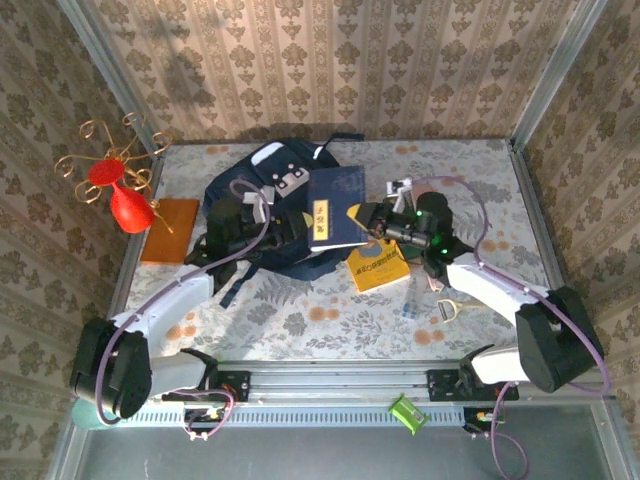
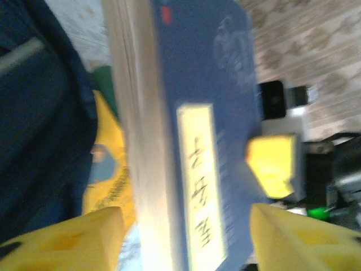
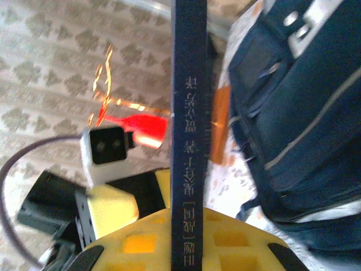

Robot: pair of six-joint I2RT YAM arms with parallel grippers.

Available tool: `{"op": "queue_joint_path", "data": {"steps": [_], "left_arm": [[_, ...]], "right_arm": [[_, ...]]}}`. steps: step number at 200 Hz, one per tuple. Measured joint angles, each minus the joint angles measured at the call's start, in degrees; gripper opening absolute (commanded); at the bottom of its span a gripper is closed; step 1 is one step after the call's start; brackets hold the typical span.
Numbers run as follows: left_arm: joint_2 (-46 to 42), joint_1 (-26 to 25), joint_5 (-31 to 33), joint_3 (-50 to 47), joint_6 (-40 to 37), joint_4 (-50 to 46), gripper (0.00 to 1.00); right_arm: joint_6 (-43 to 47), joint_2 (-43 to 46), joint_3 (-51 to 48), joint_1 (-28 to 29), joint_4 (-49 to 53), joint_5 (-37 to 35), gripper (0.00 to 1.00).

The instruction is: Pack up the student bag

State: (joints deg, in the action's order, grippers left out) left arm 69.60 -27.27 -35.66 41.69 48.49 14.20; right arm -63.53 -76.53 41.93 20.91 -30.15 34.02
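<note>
The student bag (image 1: 262, 195) lies at the back middle of the table, dark navy with pale patches; it also appears as the student bag (image 3: 299, 113) and the student bag (image 2: 39, 113). A dark blue book (image 1: 335, 208) is held in the air over its right side. My right gripper (image 1: 362, 218) is shut on the book, and the spine (image 3: 189, 141) runs up between my right gripper (image 3: 189, 237) pads. My left gripper (image 2: 186, 231) is open, its yellow fingers (image 2: 84, 237) straddling the blue book (image 2: 203, 113) with gaps on both sides. It sits over the bag as the left gripper (image 1: 290, 228).
A yellow book (image 1: 378, 268) lies flat under the right arm. An orange notebook (image 1: 170, 230) and a red vase with gold wire (image 1: 125, 200) sit at the left edge. A small looped tool (image 1: 447, 308) lies front right, and a green object (image 1: 407, 412) rests on the front rail.
</note>
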Motion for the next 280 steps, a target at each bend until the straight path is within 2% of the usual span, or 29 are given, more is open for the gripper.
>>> {"op": "queue_joint_path", "data": {"steps": [32,63,83,117,134,154,183,200,219,238,261,280], "left_arm": [[6.9,-7.6,17.6,12.7,-19.4,-17.4,0.7],[19.2,-9.4,30.8,22.1,-32.5,-27.1,0.72],[27.2,-9.4,35.7,27.1,-38.6,-32.2,0.75],[36.4,-9.6,39.1,34.3,-45.0,-38.3,0.77],[38.9,-9.9,40.3,36.5,-46.4,-39.3,0.7],[40.4,-10.5,42.0,38.2,-47.5,-40.0,0.5],[40.7,-11.4,43.0,38.5,-49.0,-40.2,0.13],[40.4,-10.9,42.8,38.6,-49.9,-40.2,0.0],[38.2,-9.7,40.8,38.2,-50.4,-40.2,0.0],[31.6,-7.0,35.3,35.2,-50.0,-38.9,0.0],[21.2,-1.2,26.4,31.9,-47.3,-36.2,0.0],[16.1,4.3,19.7,31.4,-44.8,-33.9,0.0]], "right_arm": [[4.7,5.4,0.0,-8.4,9.7,-2.5,0.0],[8.4,8.8,0.0,-12.3,15.9,-3.8,0.0],[9.8,8.9,0.0,-13.2,17.7,-3.8,0.0],[10.9,8.9,-0.2,-14.5,19.1,-3.4,0.0],[10.9,8.9,-1.0,-15.2,18.8,-3.1,0.0],[10.9,8.9,-2.9,-15.6,18.6,-2.4,0.0],[11.8,8.9,-4.0,-15.8,19.8,-1.9,0.0],[14.2,8.9,-3.4,-15.8,22.8,-1.7,0.0],[17.8,9.1,-1.9,-15.8,28.0,-1.6,0.0],[20.9,10.8,-1.0,-15.8,32.4,-1.4,0.0],[22.4,13.1,-0.7,-15.0,34.8,0.4,0.0],[21.3,13.1,-0.7,-12.9,33.6,2.4,0.0]]}}
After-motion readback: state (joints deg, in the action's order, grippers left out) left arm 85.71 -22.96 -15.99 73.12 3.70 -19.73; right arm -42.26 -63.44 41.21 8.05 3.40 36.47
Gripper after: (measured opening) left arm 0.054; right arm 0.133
